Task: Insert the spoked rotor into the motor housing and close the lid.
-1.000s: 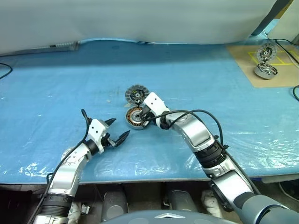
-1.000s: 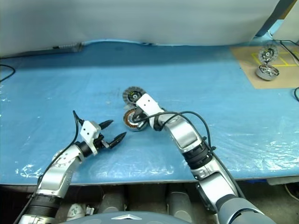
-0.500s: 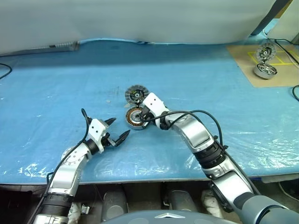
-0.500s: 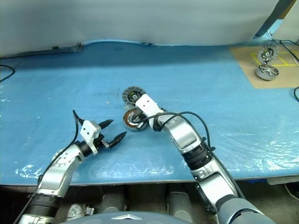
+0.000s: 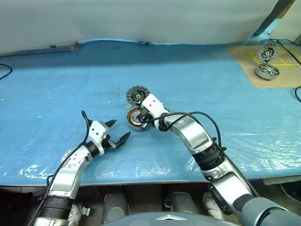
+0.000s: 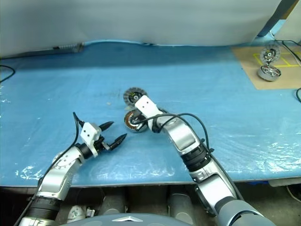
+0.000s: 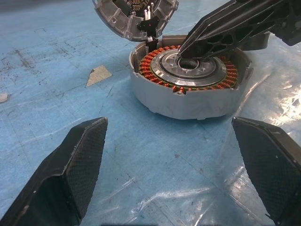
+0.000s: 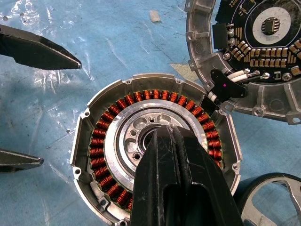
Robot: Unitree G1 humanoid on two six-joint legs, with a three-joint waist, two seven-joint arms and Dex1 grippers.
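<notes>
Sitting on the blue table cover (image 5: 197, 80) is the motor housing (image 8: 155, 146), open side up, copper coils ringing a silver centre with a dark bore. Touching its far rim lies the lid (image 8: 254, 52), inner face up, its ring of small fins around a dark middle, wired to the housing by a short lead. Just beside the housing on the robot's near-right side, a curved dark grey rim peeks in, apparently the spoked rotor (image 8: 270, 197), lying on the cover and not yet inside.

Over the housing now, the right gripper (image 8: 170, 134) has its two black fingers pressed together, nothing between them, tips down at the central bore. Off to the robot's left, the left gripper (image 5: 117, 132) hangs near the cover with fingers spread wide, holding nothing, aimed at the housing but well apart from it.

My read: we're at the first step, the housing being steadied or nudged into position. Next call: lift the right tips clear, part them, seize the rotor by its rim, centre it over the bore, then swing the lid over.
</notes>
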